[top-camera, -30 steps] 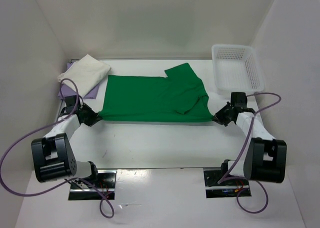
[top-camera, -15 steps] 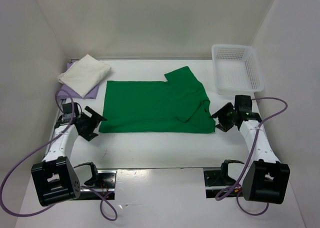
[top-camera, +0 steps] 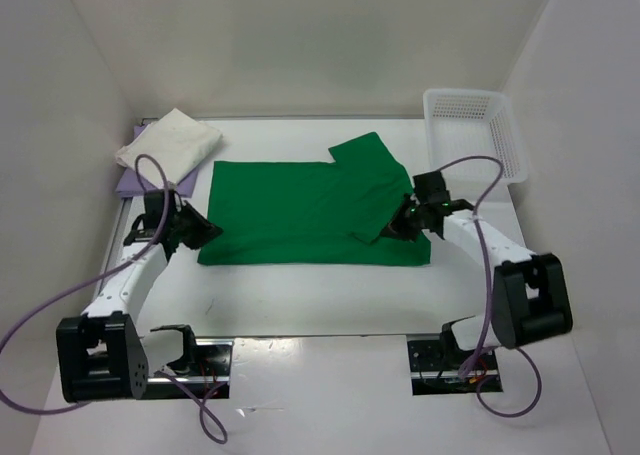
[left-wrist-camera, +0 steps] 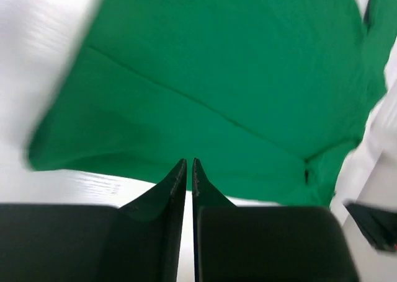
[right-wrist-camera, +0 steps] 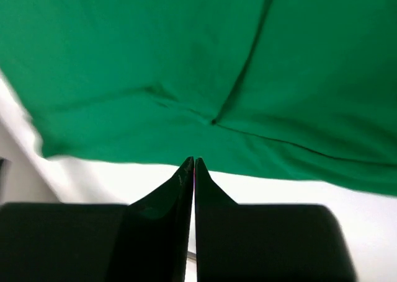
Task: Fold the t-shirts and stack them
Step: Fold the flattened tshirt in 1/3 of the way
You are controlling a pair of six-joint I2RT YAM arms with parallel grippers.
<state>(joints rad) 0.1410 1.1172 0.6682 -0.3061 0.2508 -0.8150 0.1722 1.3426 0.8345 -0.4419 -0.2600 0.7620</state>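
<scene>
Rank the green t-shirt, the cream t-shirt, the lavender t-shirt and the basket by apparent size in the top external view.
1. green t-shirt, spread flat.
2. basket.
3. cream t-shirt, folded.
4. lavender t-shirt: only its edges show under the cream one, so its real size is unsure.

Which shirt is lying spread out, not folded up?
The green t-shirt, spread out in the middle of the table. The cream-white t-shirt and the lavender t-shirt under it are folded small, stacked at the far left.
</scene>
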